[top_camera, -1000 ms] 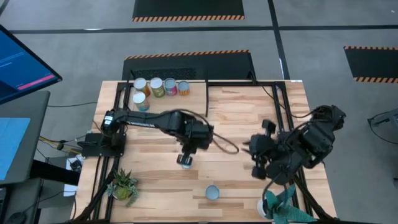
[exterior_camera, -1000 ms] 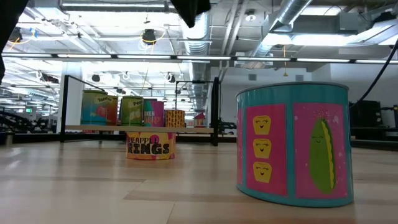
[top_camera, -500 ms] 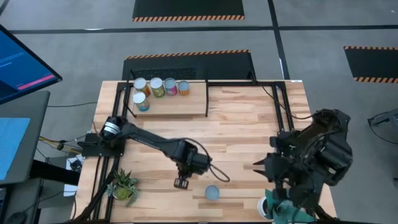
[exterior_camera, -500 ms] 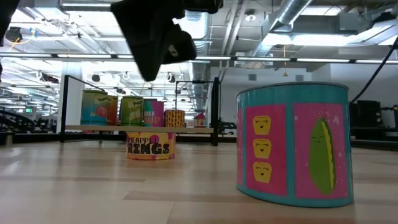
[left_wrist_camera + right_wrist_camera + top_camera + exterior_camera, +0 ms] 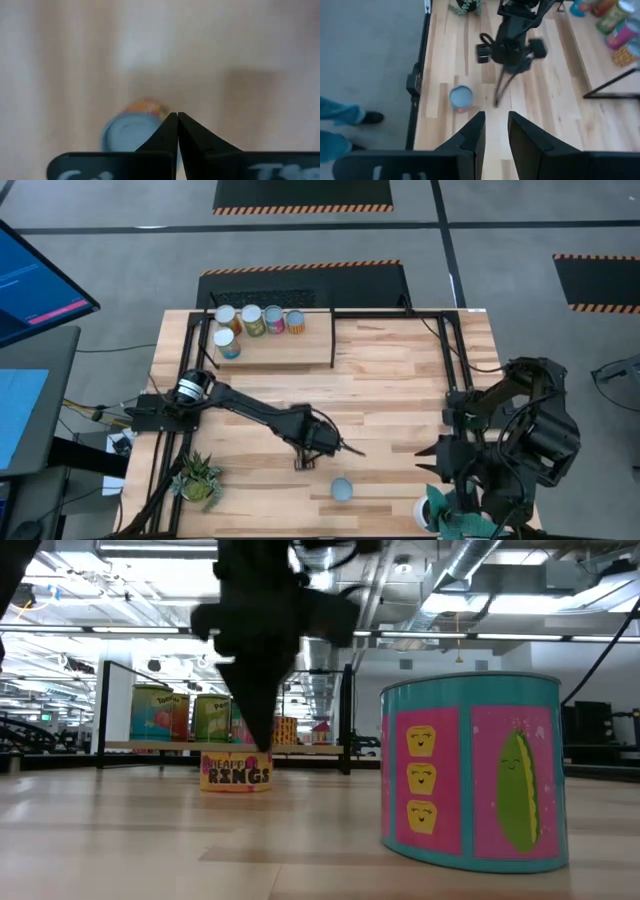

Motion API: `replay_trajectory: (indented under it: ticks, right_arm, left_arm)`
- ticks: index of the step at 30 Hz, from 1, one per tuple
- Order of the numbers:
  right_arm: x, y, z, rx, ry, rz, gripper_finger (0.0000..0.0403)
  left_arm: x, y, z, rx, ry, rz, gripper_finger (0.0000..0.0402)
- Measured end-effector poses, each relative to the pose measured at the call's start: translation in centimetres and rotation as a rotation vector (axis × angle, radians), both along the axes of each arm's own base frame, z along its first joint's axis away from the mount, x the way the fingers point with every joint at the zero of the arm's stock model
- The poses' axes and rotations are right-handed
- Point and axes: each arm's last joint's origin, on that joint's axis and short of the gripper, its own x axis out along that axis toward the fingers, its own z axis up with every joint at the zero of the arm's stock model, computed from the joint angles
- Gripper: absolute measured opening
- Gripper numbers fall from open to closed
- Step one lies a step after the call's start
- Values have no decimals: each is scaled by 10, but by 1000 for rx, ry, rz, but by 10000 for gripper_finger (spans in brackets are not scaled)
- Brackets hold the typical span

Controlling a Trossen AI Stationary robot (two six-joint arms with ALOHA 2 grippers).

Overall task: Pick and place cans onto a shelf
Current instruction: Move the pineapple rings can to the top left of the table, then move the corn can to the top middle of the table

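The wooden table [image 5: 400,380] carries the shelf [image 5: 290,348] at its far left, where five cans [image 5: 250,320] stand grouped. The right gripper [image 5: 495,131] waits at the table's near right edge, fingers apart and empty. The left gripper [image 5: 301,463] points down near the table's near middle, fingers pressed together on nothing. A pale-blue-topped can [image 5: 342,489] stands just beside it, nearer the near edge.
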Motion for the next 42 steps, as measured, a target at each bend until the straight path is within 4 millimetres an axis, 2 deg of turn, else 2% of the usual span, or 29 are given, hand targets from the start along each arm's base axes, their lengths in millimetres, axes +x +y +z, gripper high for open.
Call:
replay_trajectory:
  ticks: [5, 7, 9, 12, 15, 17, 21, 23, 28, 31, 33, 36, 42]
  right_arm:
    - [1, 1, -1, 39, -2, -39, 106]
    - [1, 1, -1, 41, -4, -41, 106]
    - [3, 0, 0, 43, -6, -49, 106]
    - [4, -1, 0, 54, -7, -66, 106]
    - [5, -1, 0, 65, -13, -68, 106]
    - [5, 0, 0, 72, -18, -67, 106]
    - [6, 3, 0, 80, -22, -64, 106]
    - [6, 3, -2, 73, -19, -65, 106]
    - [7, 3, -2, 72, -18, -66, 106]
    - [7, 3, -2, 72, -18, -65, 106]
    - [7, 3, -2, 72, -18, -65, 106]
    - [7, 3, -2, 70, -18, -64, 106]
    - [7, 2, -2, 64, -19, -66, 106]
  left_arm:
    - [-19, 29, 3, 221, 194, 136, 0]
    - [-24, 34, 13, 261, 218, 167, 0]
    - [-24, 31, 31, 216, 157, 168, 0]
    - [-22, 16, 57, 22, 35, 49, 0]
    - [-16, 2, 65, -77, -92, -44, 0]
    - [-17, -1, 55, -66, -84, -76, 0]
    - [-19, 3, 15, -36, 2, -44, 0]
    - [-20, 5, 2, -6, 1, -29, 0]
    - [-30, 22, -12, 149, 57, 66, 0]
    - [-45, 42, -15, 290, 189, 148, 0]
    - [-51, 52, -16, 309, 254, 196, 0]
    - [-52, 51, -1, 251, 234, 218, 0]
    - [-50, 14, 61, 45, 31, 149, 0]
